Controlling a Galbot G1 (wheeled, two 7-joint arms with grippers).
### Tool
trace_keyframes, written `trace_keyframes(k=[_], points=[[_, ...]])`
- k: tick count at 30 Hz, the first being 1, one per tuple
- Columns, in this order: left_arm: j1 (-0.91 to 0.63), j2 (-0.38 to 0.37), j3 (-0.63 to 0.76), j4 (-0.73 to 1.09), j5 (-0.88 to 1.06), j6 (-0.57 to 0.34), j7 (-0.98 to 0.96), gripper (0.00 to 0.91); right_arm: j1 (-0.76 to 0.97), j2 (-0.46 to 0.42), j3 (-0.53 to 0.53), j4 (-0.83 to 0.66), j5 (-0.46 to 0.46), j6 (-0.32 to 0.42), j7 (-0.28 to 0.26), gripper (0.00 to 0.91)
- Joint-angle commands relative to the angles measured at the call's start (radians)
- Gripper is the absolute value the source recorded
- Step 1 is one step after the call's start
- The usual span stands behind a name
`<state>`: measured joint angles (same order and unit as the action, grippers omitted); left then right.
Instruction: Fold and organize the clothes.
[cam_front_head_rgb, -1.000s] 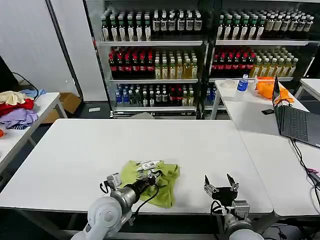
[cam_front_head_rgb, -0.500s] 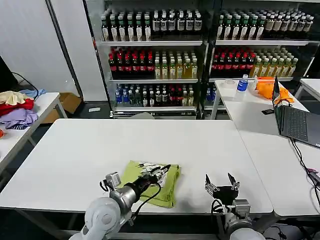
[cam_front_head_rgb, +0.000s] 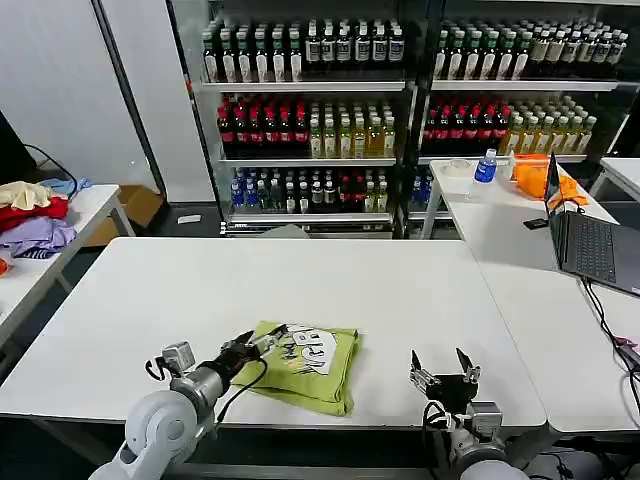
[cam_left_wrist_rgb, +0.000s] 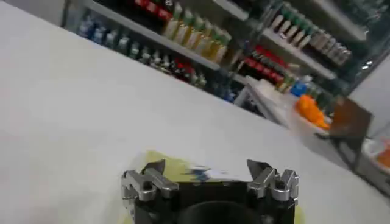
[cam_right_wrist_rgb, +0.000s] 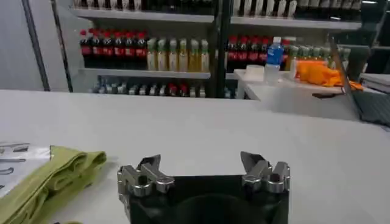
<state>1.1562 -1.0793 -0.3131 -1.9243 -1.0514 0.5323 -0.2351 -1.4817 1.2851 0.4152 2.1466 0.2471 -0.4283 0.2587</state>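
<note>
The clothes are one lime yellow-green T-shirt (cam_front_head_rgb: 310, 365), folded into a small rectangle near the front of the white table (cam_front_head_rgb: 300, 280), its white-and-black print facing up. My left gripper (cam_front_head_rgb: 262, 343) is open at the shirt's left edge, low over the table. In the left wrist view the shirt (cam_left_wrist_rgb: 177, 172) lies just beyond the left gripper (cam_left_wrist_rgb: 207, 168), with nothing between the jaws. My right gripper (cam_front_head_rgb: 440, 372) stands open to the right of the shirt, apart from it. The right wrist view has the right gripper (cam_right_wrist_rgb: 201, 162) empty and the shirt (cam_right_wrist_rgb: 49, 176) off to its side.
A second table on the right carries an open laptop (cam_front_head_rgb: 590, 245) and an orange cloth (cam_front_head_rgb: 535, 175). At the left, another table holds a red, purple and cream garment pile (cam_front_head_rgb: 30, 215). Shelves of bottles (cam_front_head_rgb: 310, 120) line the back wall.
My left gripper has let go of the shirt and drawn back to the left. The shirt now lies flatter, folded with its print on top. The right gripper has stayed put.
</note>
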Motion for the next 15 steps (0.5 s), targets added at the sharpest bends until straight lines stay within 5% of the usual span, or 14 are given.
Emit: trace_keyframes(k=[1, 15], points=[[0.011, 0.021, -0.036, 0.103, 0.032, 0.014, 0.032, 0.907, -0.011, 0.0, 0.006, 0.01, 0.0, -0.005, 0.001, 0.907], [-0.004, -0.012, -0.024, 0.134, -0.072, 0.039, 0.105, 0.907, -0.04, 0.0, 0.028, 0.036, 0.001, -0.008, 0.0, 0.907]])
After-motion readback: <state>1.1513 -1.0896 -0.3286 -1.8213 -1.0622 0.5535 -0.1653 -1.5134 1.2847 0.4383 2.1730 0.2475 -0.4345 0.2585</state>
